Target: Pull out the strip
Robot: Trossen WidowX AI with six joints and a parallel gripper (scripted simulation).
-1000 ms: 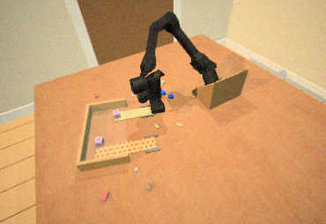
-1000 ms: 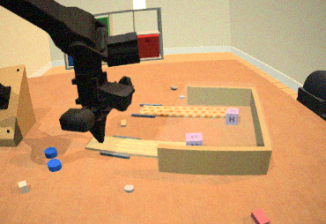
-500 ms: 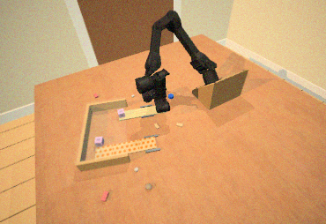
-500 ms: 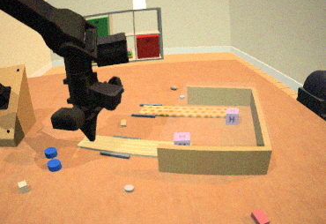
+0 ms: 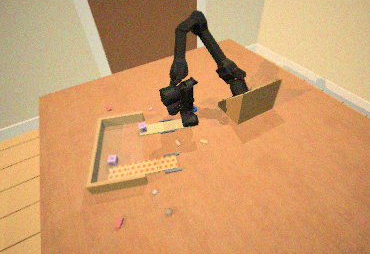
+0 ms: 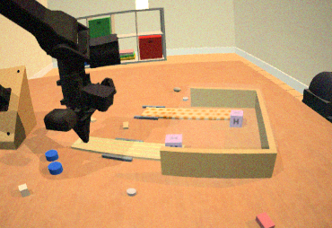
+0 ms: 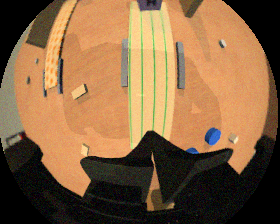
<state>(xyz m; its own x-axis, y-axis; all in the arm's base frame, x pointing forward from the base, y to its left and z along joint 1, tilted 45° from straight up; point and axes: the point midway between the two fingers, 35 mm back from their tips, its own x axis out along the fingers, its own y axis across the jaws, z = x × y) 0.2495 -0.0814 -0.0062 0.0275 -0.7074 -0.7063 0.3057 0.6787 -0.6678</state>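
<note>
A pale strip with green lines [image 5: 159,128] [image 6: 145,150] [image 7: 147,75] reaches out of the walled frame between two grey guides. A lilac cube with a dark mark [image 5: 142,127] [image 6: 173,140] [image 7: 151,4] sits on its inner part, near the frame opening. My gripper [image 5: 190,123] [image 6: 86,140] [image 7: 150,133] is shut, fingertips down on the strip near its outer end; the strip shows beneath the fingers. An orange-dotted strip [image 5: 137,167] [image 6: 193,114] [image 7: 60,30] lies apart. Another lilac cube, marked H [image 5: 112,160] [image 6: 236,118], stands by its inner end; whether it rests on that strip is unclear.
The low wooden frame [image 5: 95,158] [image 6: 215,163] has walls around the strips' inner ends. Two blue discs [image 6: 52,155] lie near the gripper. Small pale blocks [image 5: 203,141] [image 7: 79,91] lie between and beside the strips. A wooden panel [image 5: 260,101] stands by the arm's base.
</note>
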